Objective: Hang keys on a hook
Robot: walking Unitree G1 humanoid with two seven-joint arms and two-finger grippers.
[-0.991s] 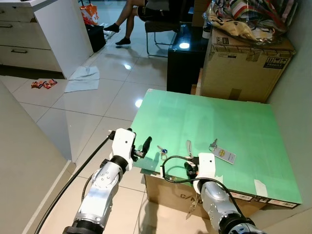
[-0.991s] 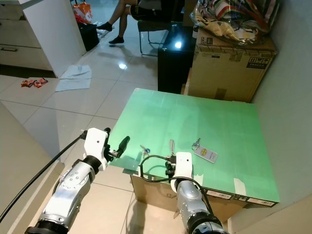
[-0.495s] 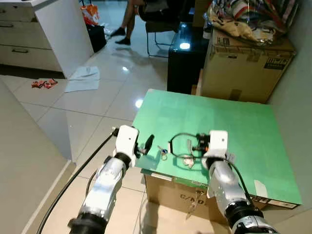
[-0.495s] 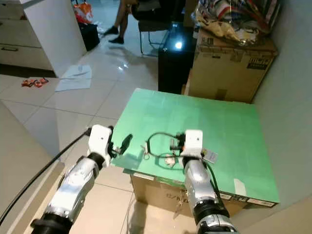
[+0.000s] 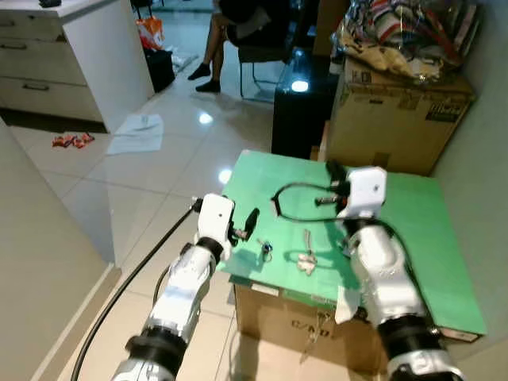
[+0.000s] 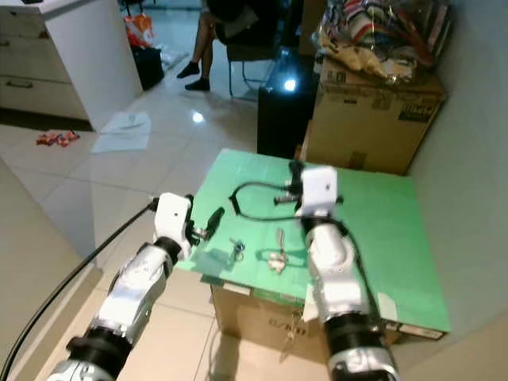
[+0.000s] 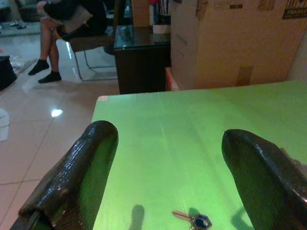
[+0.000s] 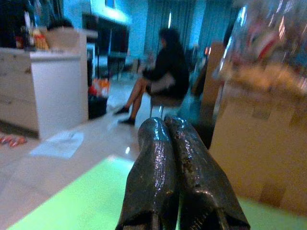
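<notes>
Left eye view: your left gripper sits at the near left edge of the green table, fingers spread apart, nothing between them. A small key with a blue head lies on the table just beside those fingertips, not touching. A second bunch of keys lies near it, toward the middle of the front edge. Your right gripper is raised above the table, fingers pressed together, holding nothing; it points toward a seated person. Cardboard box stands behind the table. No hook visible that I can make out.
</notes>
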